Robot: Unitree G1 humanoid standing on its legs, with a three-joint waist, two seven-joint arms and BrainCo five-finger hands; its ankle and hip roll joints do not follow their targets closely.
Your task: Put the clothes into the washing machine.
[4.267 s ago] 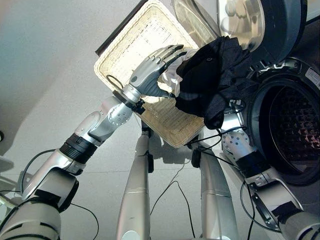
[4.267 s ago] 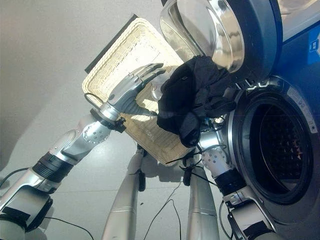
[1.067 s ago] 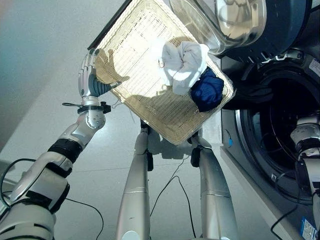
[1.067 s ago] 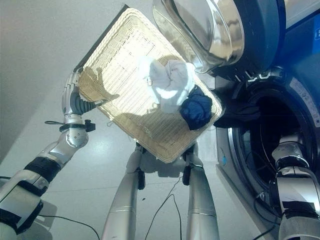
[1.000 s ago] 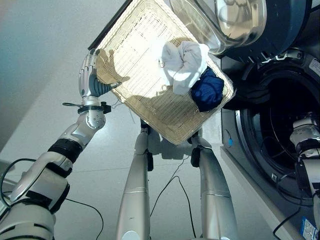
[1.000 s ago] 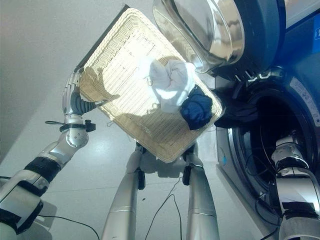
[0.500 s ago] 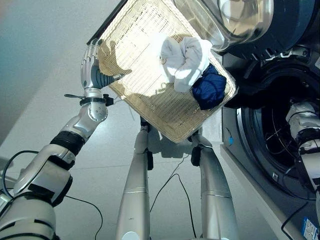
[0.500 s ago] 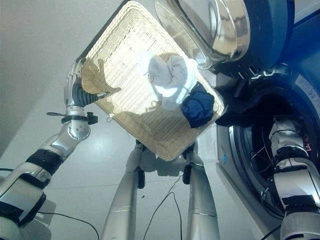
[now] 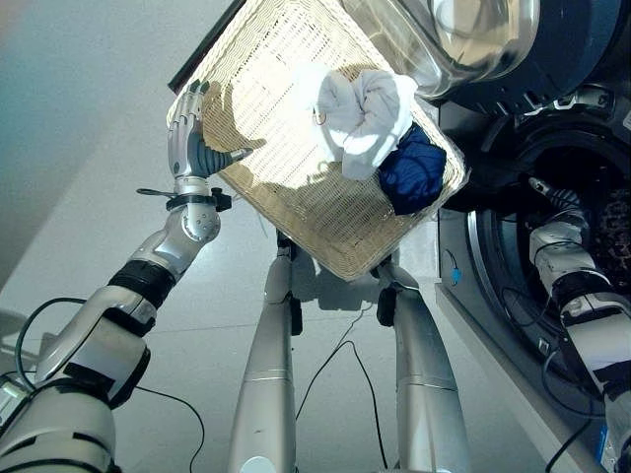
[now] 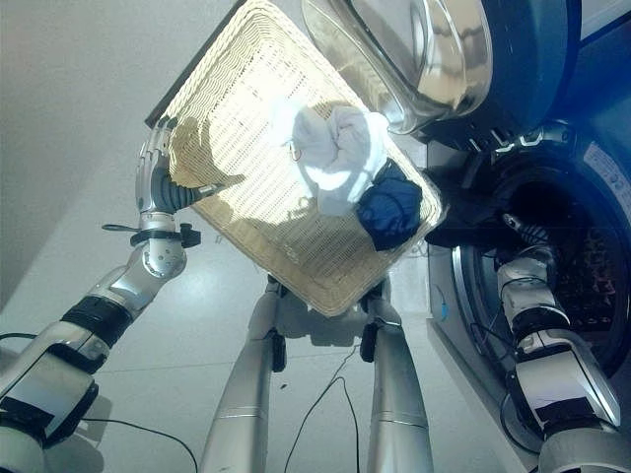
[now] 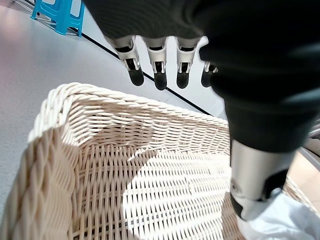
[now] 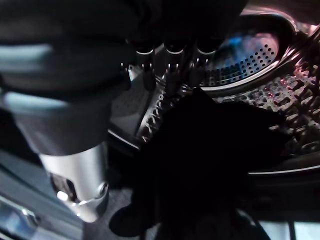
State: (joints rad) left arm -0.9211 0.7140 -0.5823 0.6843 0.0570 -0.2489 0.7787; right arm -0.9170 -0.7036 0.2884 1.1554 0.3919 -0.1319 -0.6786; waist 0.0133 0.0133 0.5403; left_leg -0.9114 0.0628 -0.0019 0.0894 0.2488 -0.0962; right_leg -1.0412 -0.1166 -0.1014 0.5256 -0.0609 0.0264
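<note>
Now left hand (image 9: 187,133) open at basket (image 9: 266,118) rim, right hand (image 10: 523,236) inside drum (image 10: 592,286).

Wicker basket (image 9: 296,212) sits tilted on raised dark support beside washer; holds white cloth bundle (image 9: 360,118) w/ dark blue garment (image 9: 412,177) touching it.

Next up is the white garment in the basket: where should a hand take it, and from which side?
Grip the white garment on its raised bunched folds at the crest, probably coming down from above. It lies crumpled in the wicker basket, with the dark blue garment pressed against its washer-side edge, so a top grab avoids snagging both.
</note>
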